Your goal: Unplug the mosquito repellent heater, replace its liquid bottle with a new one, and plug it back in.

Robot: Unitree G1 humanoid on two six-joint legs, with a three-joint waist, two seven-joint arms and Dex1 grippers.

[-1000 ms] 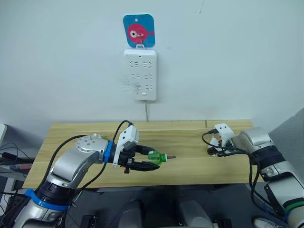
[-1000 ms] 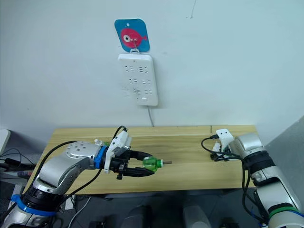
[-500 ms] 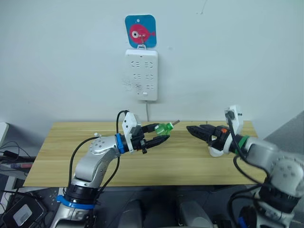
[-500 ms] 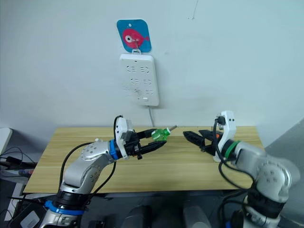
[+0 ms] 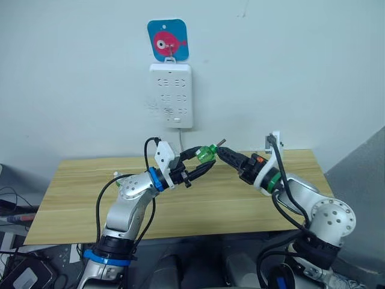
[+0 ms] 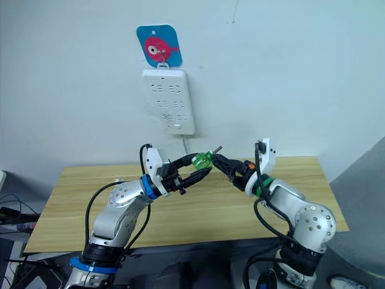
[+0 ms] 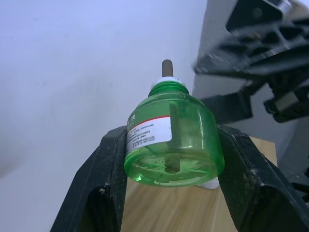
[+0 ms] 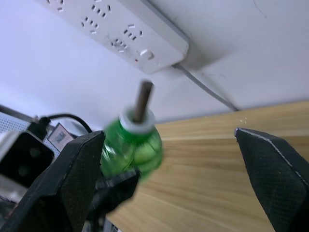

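Left gripper (image 5: 201,166) raised over the wooden table (image 5: 72,198), fingers clamped on a green liquid bottle (image 5: 207,152), dark wick pointing up toward the right. Just beside the wick tip, right gripper (image 8: 169,183), fingers spread wide with nothing between them. On the wall behind, a white power strip (image 5: 171,95) under a fish sticker (image 5: 166,40). Heater's place: cannot tell.

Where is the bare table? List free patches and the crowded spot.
Free: the table on the robot's left, and the front strip below the arms. Crowded: mid-air at centre, where the left claw holds the bottle against the open right claw.
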